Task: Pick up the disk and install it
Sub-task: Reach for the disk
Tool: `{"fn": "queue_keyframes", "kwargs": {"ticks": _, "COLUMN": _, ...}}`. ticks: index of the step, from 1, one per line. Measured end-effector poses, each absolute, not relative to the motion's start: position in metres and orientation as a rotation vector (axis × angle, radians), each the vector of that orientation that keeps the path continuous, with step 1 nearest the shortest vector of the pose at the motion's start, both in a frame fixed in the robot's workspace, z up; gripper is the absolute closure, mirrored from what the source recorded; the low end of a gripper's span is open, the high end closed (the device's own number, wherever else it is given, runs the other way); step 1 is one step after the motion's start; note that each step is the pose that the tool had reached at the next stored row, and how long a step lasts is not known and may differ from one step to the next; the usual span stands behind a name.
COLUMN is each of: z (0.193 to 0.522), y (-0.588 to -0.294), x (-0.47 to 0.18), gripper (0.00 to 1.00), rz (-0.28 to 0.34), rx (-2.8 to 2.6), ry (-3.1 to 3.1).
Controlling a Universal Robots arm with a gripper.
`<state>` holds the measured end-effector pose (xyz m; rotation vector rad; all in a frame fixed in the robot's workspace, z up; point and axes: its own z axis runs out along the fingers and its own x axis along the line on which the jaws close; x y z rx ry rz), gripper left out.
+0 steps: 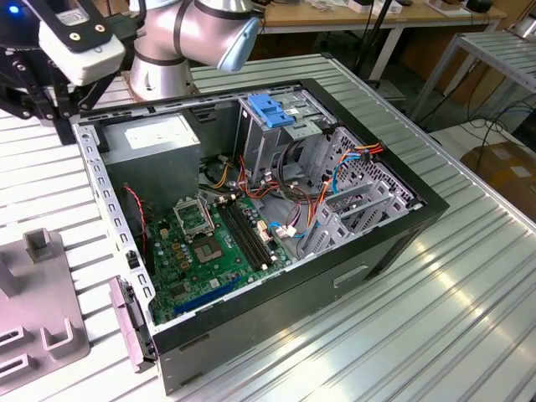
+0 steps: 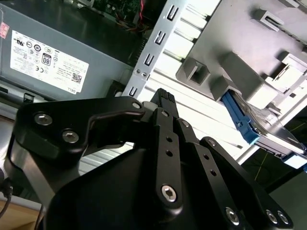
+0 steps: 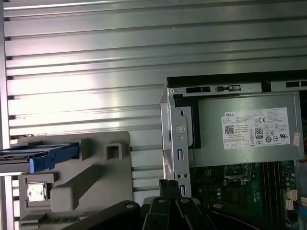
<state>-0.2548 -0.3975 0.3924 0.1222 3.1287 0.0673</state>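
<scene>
The counter (image 1: 469, 276) is ribbed bare metal, brushed and shiny. The computer case (image 1: 276, 322) has a matt black shell, with dull grey sheet metal inside. The power-supply box (image 3: 244, 143) is matt grey metal (its label looks like white paper). The disk (image 2: 273, 132) is silvery metal with a blue plastic rail; the holder (image 3: 96, 172) is matt grey plastic. The end effector (image 2: 163, 98) is satin black.

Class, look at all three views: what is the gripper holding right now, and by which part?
Nothing is held. The gripper carries nothing at its tip, and the disk rests in the grey fixture, apart from it.
</scene>
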Motion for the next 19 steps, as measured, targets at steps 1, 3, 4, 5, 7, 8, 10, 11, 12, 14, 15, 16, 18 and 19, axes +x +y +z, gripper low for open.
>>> {"fn": "queue_keyframes", "kwargs": {"ticks": 1, "z": 0.392, "y": -0.397, "x": -0.258, "gripper": 0.9, "rz": 0.067, "rx": 0.122, "ry": 3.129}}
{"fn": "queue_keyframes", "kwargs": {"ticks": 3, "z": 0.392, "y": -0.397, "x": -0.266, "gripper": 0.9, "rz": 0.067, "rx": 0.123, "ry": 3.129}}
{"fn": "queue_keyframes", "kwargs": {"ticks": 4, "z": 0.392, "y": -0.396, "x": -0.269, "gripper": 0.9, "rz": 0.067, "rx": 0.123, "ry": 3.129}}
{"fn": "queue_keyframes", "kwargs": {"ticks": 5, "z": 0.392, "y": -0.396, "x": -0.273, "gripper": 0.9, "rz": 0.068, "rx": 0.123, "ry": 3.129}}
{"fn": "queue_keyframes", "kwargs": {"ticks": 7, "z": 0.392, "y": -0.396, "x": -0.281, "gripper": 0.9, "rz": 0.068, "rx": 0.124, "ry": 3.129}}
{"fn": "queue_keyframes", "kwargs": {"ticks": 8, "z": 0.392, "y": -0.396, "x": -0.288, "gripper": 0.9, "rz": 0.068, "rx": 0.124, "ry": 3.129}}
{"fn": "queue_keyframes", "kwargs": {"ticks": 10, "z": 0.392, "y": -0.395, "x": -0.295, "gripper": 0.9, "rz": 0.069, "rx": 0.125, "ry": 3.129}}
{"fn": "queue_keyframes", "kwargs": {"ticks": 11, "z": 0.392, "y": -0.395, "x": -0.299, "gripper": 0.9, "rz": 0.069, "rx": 0.125, "ry": 3.129}}
{"fn": "queue_keyframes", "kwargs": {"ticks": 12, "z": 0.392, "y": -0.395, "x": -0.303, "gripper": 0.9, "rz": 0.069, "rx": 0.125, "ry": 3.129}}
{"fn": "queue_keyframes", "kwargs": {"ticks": 14, "z": 0.392, "y": -0.394, "x": -0.313, "gripper": 0.9, "rz": 0.07, "rx": 0.126, "ry": 3.129}}
{"fn": "queue_keyframes", "kwargs": {"ticks": 15, "z": 0.392, "y": -0.394, "x": -0.316, "gripper": 0.9, "rz": 0.07, "rx": 0.126, "ry": 3.129}}
{"fn": "queue_keyframes", "kwargs": {"ticks": 16, "z": 0.392, "y": -0.394, "x": -0.323, "gripper": 0.9, "rz": 0.071, "rx": 0.127, "ry": 3.129}}
{"fn": "queue_keyframes", "kwargs": {"ticks": 18, "z": 0.393, "y": -0.394, "x": -0.331, "gripper": 0.9, "rz": 0.072, "rx": 0.128, "ry": 3.129}}
{"fn": "queue_keyframes", "kwargs": {"ticks": 19, "z": 0.392, "y": -0.394, "x": -0.334, "gripper": 0.9, "rz": 0.073, "rx": 0.128, "ry": 3.128}}
